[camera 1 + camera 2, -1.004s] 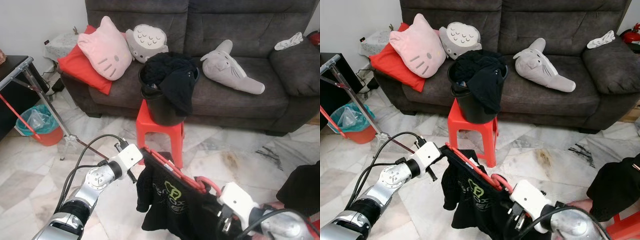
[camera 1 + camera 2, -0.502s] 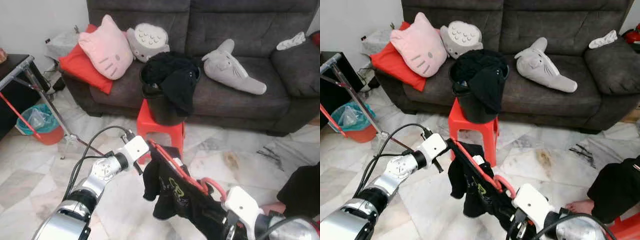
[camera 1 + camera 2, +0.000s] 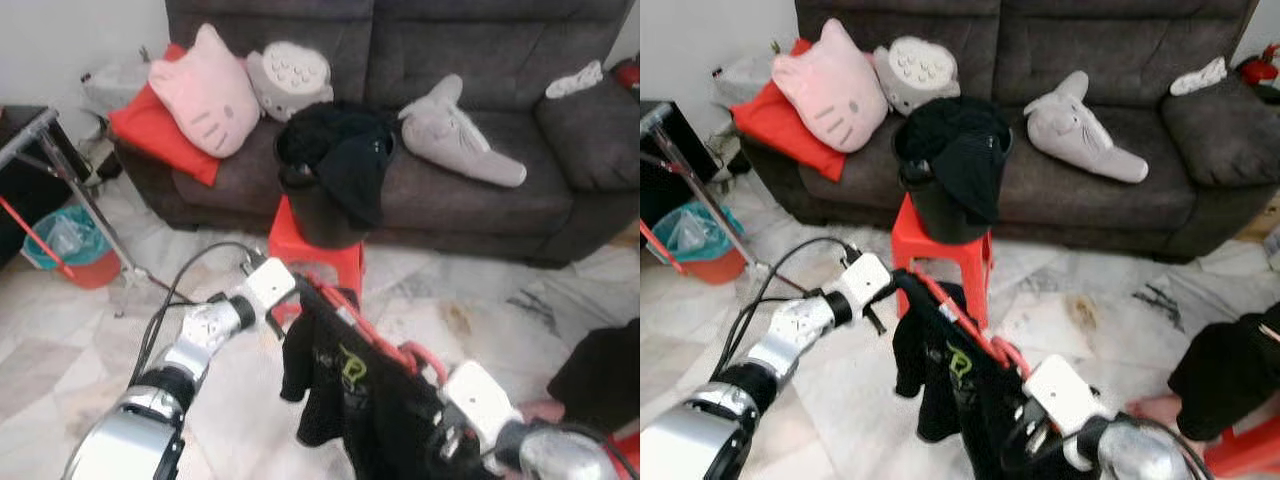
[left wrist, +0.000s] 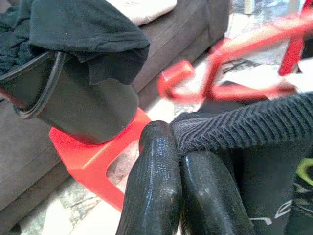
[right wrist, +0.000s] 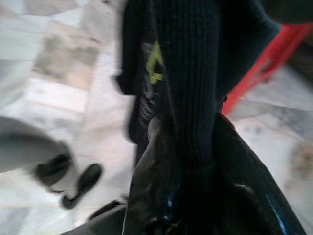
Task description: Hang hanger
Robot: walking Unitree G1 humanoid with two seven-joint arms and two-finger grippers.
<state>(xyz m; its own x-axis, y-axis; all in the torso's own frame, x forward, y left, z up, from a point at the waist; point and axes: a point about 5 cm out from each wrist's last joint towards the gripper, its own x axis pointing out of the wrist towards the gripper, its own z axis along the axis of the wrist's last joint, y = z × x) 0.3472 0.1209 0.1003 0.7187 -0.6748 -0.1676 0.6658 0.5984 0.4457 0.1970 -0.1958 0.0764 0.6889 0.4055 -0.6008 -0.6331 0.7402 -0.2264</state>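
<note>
Both grippers, left and right, stay clamped on the black shirt, its red hanger lifted slightly, unhung.

a home living room. a dark grey fabric sofa runs along the back, carrying a pink cat-face cushion, a red cushion, a grey owl cushion and a grey elephant plush. a black bucket heaped with dark clothes stands on a red plastic stool before the sofa. the floor is pale marble tile, with a lined bin at the left.
</note>
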